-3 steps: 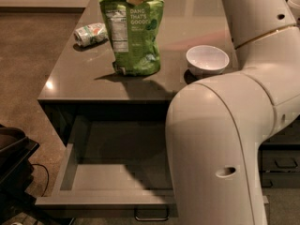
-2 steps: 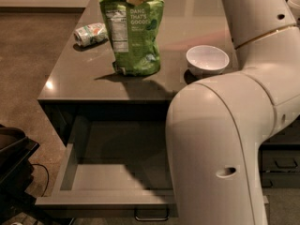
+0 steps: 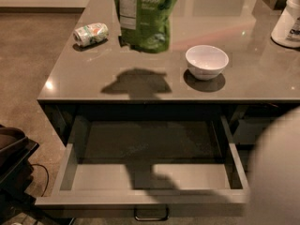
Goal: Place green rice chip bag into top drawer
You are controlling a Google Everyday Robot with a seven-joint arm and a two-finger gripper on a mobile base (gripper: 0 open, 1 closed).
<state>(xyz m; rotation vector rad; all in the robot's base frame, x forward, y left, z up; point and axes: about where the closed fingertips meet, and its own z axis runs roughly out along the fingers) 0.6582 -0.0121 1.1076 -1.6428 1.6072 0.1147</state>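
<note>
The green rice chip bag [image 3: 145, 15] hangs in the air above the grey counter [image 3: 253, 86], clear of its surface. Its top is cut off by the upper edge of the view, and its shadow falls on the counter near the front edge. My gripper is out of view above the frame, so its hold on the bag does not show. The top drawer [image 3: 140, 198] stands pulled open below the counter, with a pale grey inside that holds nothing and a dark bar handle [image 3: 151, 214] on its front.
A white bowl [image 3: 206, 61] sits on the counter to the right of the bag. A crushed green-white can [image 3: 90, 33] lies at the left. A white container [image 3: 287, 20] stands at the far right. Part of my arm [image 3: 276, 172] fills the lower right. A dark object [image 3: 14, 158] stands on the floor at the left.
The bag has come up off the counter and now hangs above it, nearer the front edge. My arm, which covered the right side, now shows only at the lower right.
</note>
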